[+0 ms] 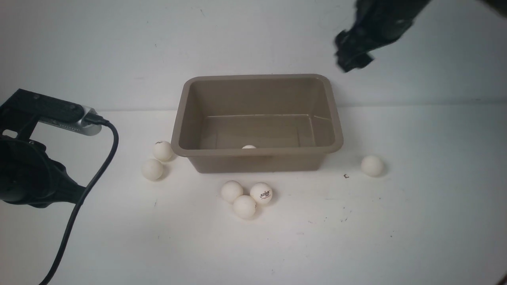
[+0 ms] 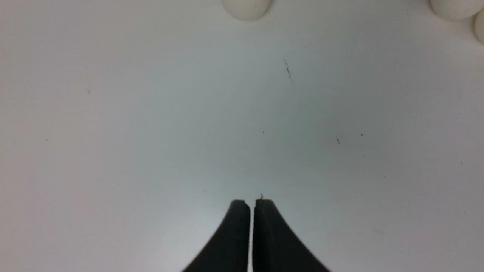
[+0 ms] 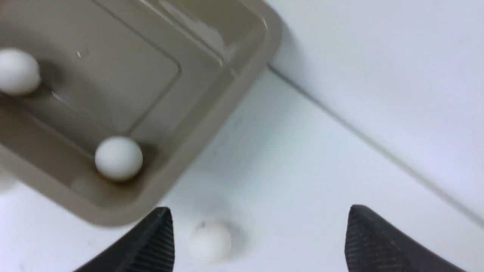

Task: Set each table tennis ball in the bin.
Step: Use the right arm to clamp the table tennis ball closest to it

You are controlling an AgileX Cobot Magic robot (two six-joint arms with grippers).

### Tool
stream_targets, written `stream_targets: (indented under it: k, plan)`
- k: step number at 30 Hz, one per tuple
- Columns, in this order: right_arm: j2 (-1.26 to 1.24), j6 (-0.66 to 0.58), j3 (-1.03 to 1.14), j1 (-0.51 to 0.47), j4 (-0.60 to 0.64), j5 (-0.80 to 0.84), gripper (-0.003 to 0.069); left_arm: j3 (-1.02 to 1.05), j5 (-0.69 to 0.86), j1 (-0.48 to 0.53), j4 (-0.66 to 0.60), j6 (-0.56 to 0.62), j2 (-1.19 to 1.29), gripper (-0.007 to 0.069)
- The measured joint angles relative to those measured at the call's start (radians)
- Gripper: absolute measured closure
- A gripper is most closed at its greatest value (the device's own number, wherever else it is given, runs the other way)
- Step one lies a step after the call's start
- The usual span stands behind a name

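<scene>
Currently: bin (image 1: 335, 130) sits mid-frame on table (image 1: 396, 237). Next in size, right gripper (image 1: 350, 55), upper right of front view, raised clear of bin, jaws wide apart, empty; left gripper (image 2: 251, 203), arm at left edge of front view, jaws pressed together, nothing held. Judged step: btwn drop and next pick. Next move calls for descent onto lone ball (image 1: 372, 166) right of bin, prob. nearest, then gentle closing. Count: 1 bin, 2 grippers, 8 balls (image 1: 244, 206): 6 on table, 2 inside bin.

The front view looks forward and down across the table (image 1: 396, 237) at the bin (image 1: 257, 151). The left wrist view faces the table closely, past the left tool (image 2: 251, 206). The right wrist view, higher, shares the bin.
</scene>
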Motion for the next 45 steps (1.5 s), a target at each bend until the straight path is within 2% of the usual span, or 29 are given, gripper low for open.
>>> stream_targets:
  k: [7, 14, 41, 45]
  plan:
    - [-0.001, 0.0, 0.279, -0.027, 0.05, -0.085, 0.011, 0.0, 0.0, 0.0, 0.0, -0.001, 0.0, 0.0628]
    - [0.0, 0.0, 0.41, -0.028, 0.042, -0.196, 0.011, 0.0, 0.0, 0.0, -0.001, -0.001, 0.0, 0.0628]
    - [0.169, 0.0, 0.42, -0.028, 0.001, -0.326, 0.0111, 0.0, 0.002, 0.0, -0.018, 0.0, 0.0, 0.0628]
    - [0.186, 0.0, 0.419, -0.028, 0.001, -0.341, 0.0135, 0.0, 0.002, 0.0, -0.018, 0.0, 0.0, 0.0628]
